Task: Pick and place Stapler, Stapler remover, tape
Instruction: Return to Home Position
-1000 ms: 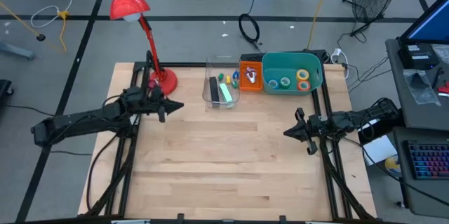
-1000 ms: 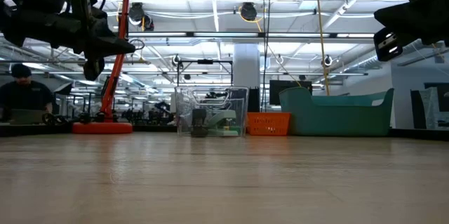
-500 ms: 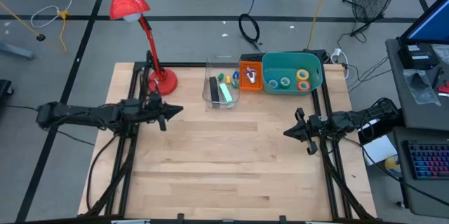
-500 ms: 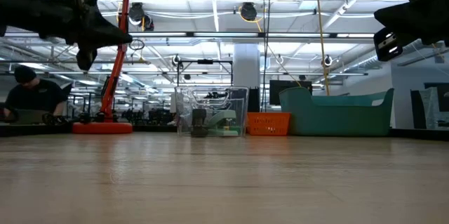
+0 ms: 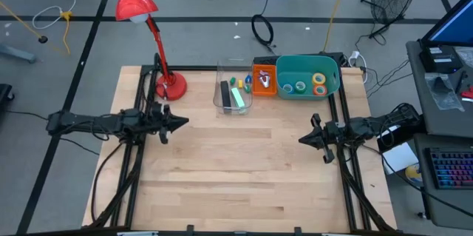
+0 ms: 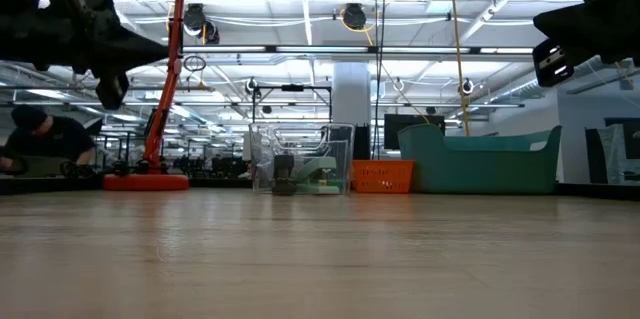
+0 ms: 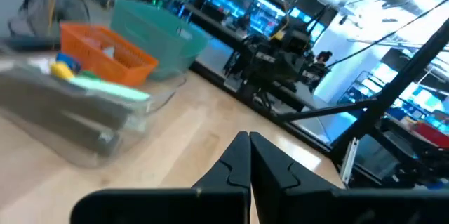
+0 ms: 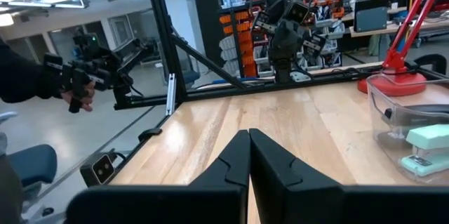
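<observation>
Starting at the near edge, we see the wooden worktop (image 5: 236,191), and both arms hang over its middle part. The left claw (image 5: 179,122) is over the left side and points toward the centre. In its wrist view the two fingers (image 7: 237,161) are pressed together and nothing is between them. The right claw (image 5: 303,139) is over the right side and points back toward the left one, well apart from it. Its fingers (image 8: 238,155) are together too and hold nothing. In the low view both claws are above the wood and do not touch it.

Farther back, three bins stand close in one row at the far edge. The clear bin (image 5: 220,81) is the left one. A pale green stapler (image 5: 238,99) lies in it, just beside a dark long object (image 5: 225,91). The orange bin (image 5: 256,69) is in the middle and holds a white and purple thing (image 5: 264,79), too small for us to name. The green bin (image 5: 334,81) is the right one, and the tape (image 5: 301,86) lies inside it as four rolls: two side by side and two more near the right wall.

Left of the bins, a red lamp (image 5: 171,85) stands with its base on the worktop. Beyond, in the low view, a person (image 6: 40,139) sits at the far left.
</observation>
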